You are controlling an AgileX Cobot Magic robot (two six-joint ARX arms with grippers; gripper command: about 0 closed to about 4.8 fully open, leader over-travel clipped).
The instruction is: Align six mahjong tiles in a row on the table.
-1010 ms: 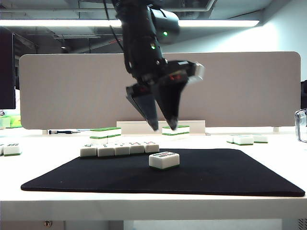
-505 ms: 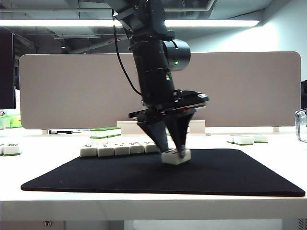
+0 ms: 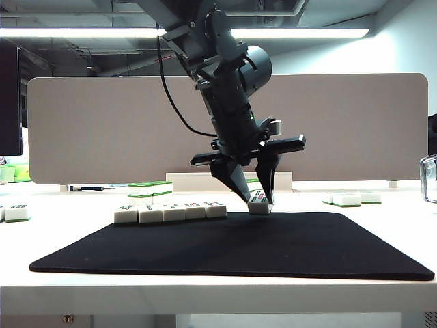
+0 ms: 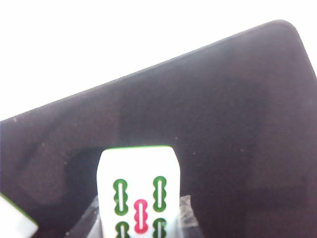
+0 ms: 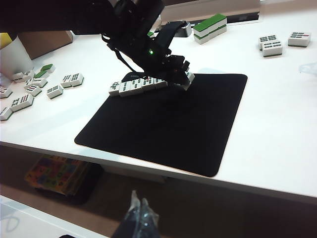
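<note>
My left gripper [image 3: 258, 199] is shut on one mahjong tile [image 3: 259, 203], which it holds tilted at the far edge of the black mat [image 3: 273, 246], a little right of the row's end. In the left wrist view the tile [image 4: 137, 188] shows green and red bamboo marks between the fingers [image 4: 185, 212]. Several mahjong tiles [image 3: 171, 212] lie side by side in a row along the mat's far left edge. The right wrist view shows that row [image 5: 136, 85] too. My right gripper [image 5: 140, 208] hangs shut with nothing in it, off the table's [image 3: 382, 225] front edge.
Tiles stacked in twos with green tops [image 3: 150, 190] stand behind the row. Loose tiles lie at the far right [image 3: 349, 199] and at the left [image 3: 17, 212], with several more by a white cup [image 5: 10, 57]. A grey partition [image 3: 355, 130] closes the back.
The left gripper came down open over the lone tile on the mat, shut on it, and carried it back and right to the mat's far edge. The right arm has not moved.
</note>
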